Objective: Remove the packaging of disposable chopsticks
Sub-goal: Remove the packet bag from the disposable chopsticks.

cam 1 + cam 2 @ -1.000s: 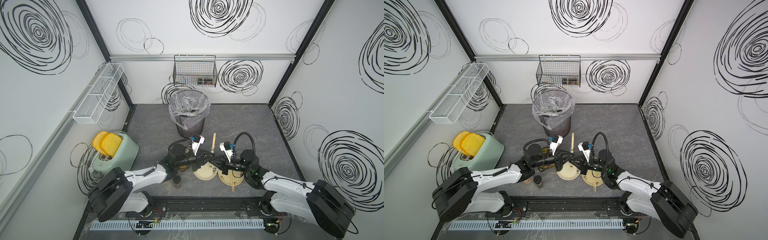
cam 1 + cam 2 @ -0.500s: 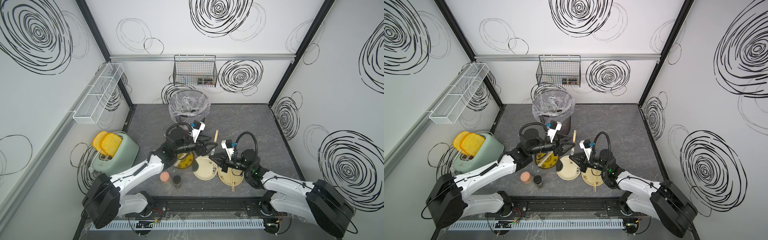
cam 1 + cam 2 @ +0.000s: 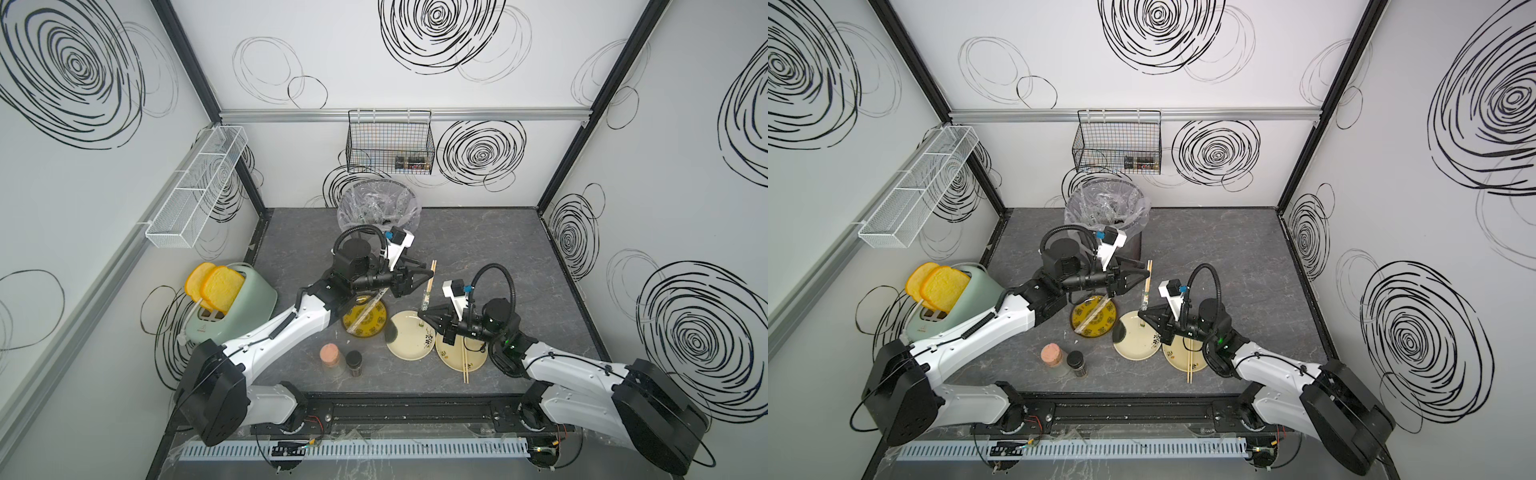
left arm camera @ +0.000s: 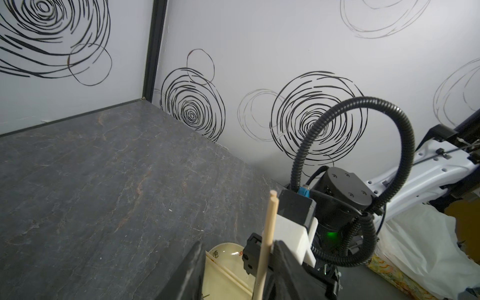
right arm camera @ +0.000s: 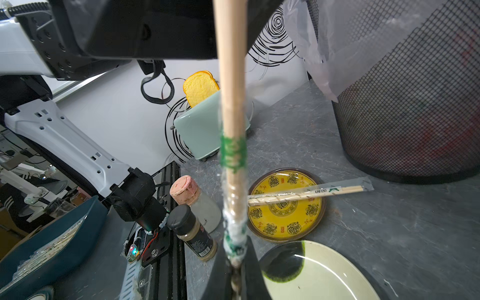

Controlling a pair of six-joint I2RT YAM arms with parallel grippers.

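Observer: Movement is seen mainly on the left arm. A second ago the left tool (image 3: 429, 268) was held low, close beside the right tool (image 3: 423, 322), over the middle pale plate (image 3: 409, 349). It has since been raised and carried to the far, upper end of the disposable chopsticks (image 3: 430, 282).

Checker: How is that tool set now?

Observer: In the left wrist view its jaws are seen standing partly apart. The bare sticks are between them, against one finger and clear of the other. No clamp has been made.

Checker: And the right tool?

Observer: It has hardly been shifted. Its jaws are closed at the low, near end of the pair, where the packaging (image 5: 233, 228) is bunched into a crumpled, green-printed wad. Whether the stick tips are pinched as well cannot be told.

Checker: Where is the pair placed?

Observer: It is held up on end above the tabletop (image 3: 478, 249), between the two arms. The upper part is bare and the lower part is sleeved.

Checker: What is meant for the task?

Observer: The sleeve is judged partly off. A closing of the left tool and a pull apart would be needed. One wrapped pair (image 5: 306, 193) is left across the yellow plate (image 5: 285, 223). A bare pair (image 3: 465, 361) lies on the near right plate (image 3: 453, 361).
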